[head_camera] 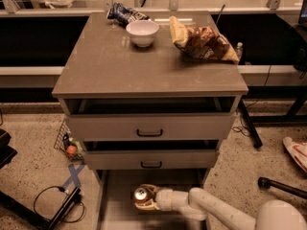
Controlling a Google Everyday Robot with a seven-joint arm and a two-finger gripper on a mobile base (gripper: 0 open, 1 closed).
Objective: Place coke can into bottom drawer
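Observation:
The coke can (141, 194), red with a silver top, is held in my gripper (145, 198) low over the bottom drawer (115, 210). The gripper is shut on the can, with pale fingers wrapping it from the right. The white arm reaches in from the lower right. The bottom drawer is pulled out as a wide shallow tray under the two upper drawers (149, 127), whose front panels carry black handles. The can sits above the middle of the tray floor; I cannot tell whether it touches the floor.
On the cabinet top stand a white bowl (142, 32), a brown chip bag (201, 43) and a dark snack packet (123, 12). On the floor to the left lie cables, blue tape and small items (70, 150). A black bar (283, 187) lies at right.

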